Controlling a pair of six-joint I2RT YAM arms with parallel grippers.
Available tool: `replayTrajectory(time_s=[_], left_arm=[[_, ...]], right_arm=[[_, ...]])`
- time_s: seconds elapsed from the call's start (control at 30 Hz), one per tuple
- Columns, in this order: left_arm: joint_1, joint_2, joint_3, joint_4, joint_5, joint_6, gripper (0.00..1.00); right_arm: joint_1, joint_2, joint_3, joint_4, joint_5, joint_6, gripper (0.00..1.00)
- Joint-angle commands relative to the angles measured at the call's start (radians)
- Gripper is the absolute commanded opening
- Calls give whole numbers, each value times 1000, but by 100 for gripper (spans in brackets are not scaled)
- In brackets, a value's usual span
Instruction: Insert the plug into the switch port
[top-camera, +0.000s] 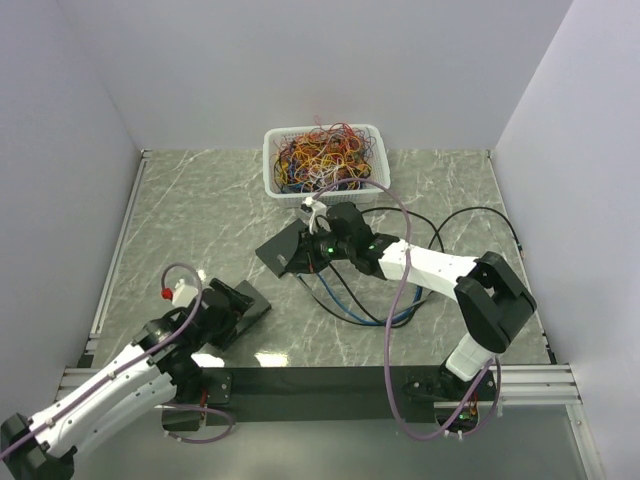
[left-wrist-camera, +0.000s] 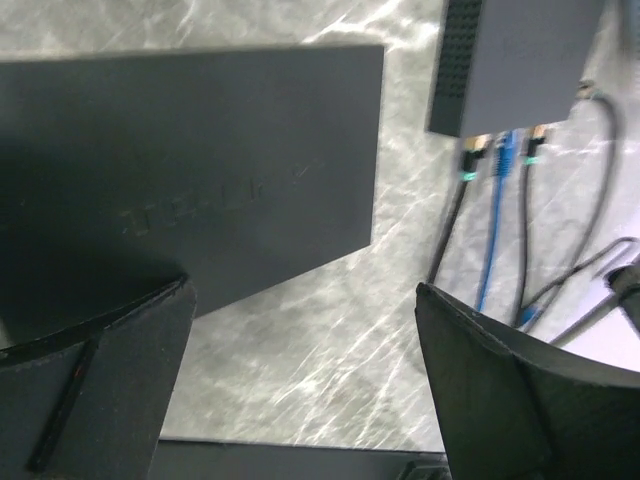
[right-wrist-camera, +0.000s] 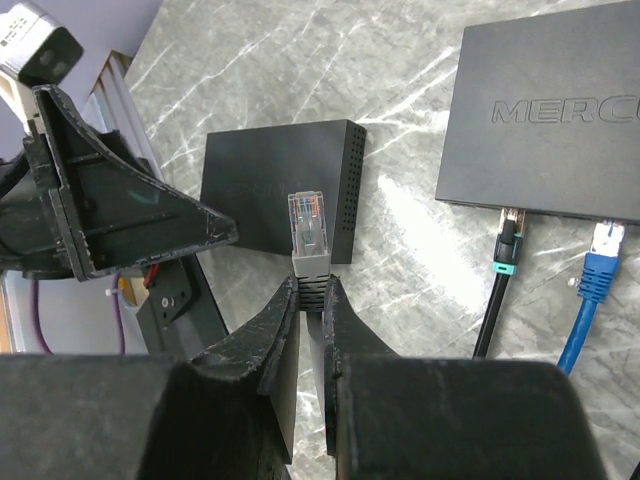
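Right claw (right-wrist-camera: 312, 300) clamps the clear grey-booted plug (right-wrist-camera: 309, 228); left claw (left-wrist-camera: 305, 300) gapes empty. Carrying stage, seemingly: next, square plug to a free port on the flat black switch (right-wrist-camera: 560, 110).

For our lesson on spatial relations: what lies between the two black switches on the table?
Nothing but bare marble tabletop separates the small switch from the larger switch; the right wrist view shows that strip clearly.

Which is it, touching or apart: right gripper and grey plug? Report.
Touching. Right wrist view shows the right gripper pinching the plug by its grey boot.
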Motion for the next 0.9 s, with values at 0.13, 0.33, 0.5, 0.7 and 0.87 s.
replayTrajectory(time_s=[0.13,0.33,0.5,0.7,0.87], left_arm=[[-48,173,219,-271,-131,-14,99],[-48,190,366,-387,-260,-22,99],[-49,92,497,-440,-366,38,99],[-49,-58,592,-396,-411,193,99],[-49,-78,592,-417,-397,222,99]], right_arm=[[8,39,58,1,-10,0,0],[70,63,84,5,-39,8,0],[247,126,200,-19,10,17,0],[361,313,377,-10,28,108,0],[455,468,536,-74,103,122,0]])
